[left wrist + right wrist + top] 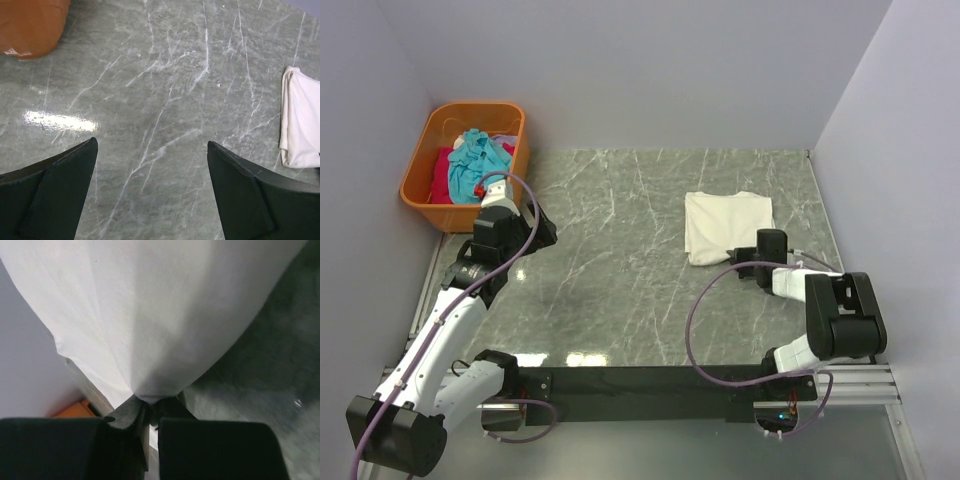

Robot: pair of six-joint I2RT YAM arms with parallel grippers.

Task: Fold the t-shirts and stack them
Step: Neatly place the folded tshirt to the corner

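A grey-green stone-patterned worktop (620, 270), veined with thin white lines like marble, fills the middle of the scene. Its surface is glossy. In the left wrist view a bright streak of reflected light (60, 121) lies on it, and from above a smaller pale glare (582, 357) shows near its front edge. Three plain pale lilac walls enclose it: a back wall (650, 70), a left wall (360, 100) and a right wall (900, 140), meeting in two corners behind the worktop. The light is soft and even, and shadows are faint. A flat black bar (620, 381) runs along the near edge, with a ribbed silver metal rail (865, 377) at its right end.
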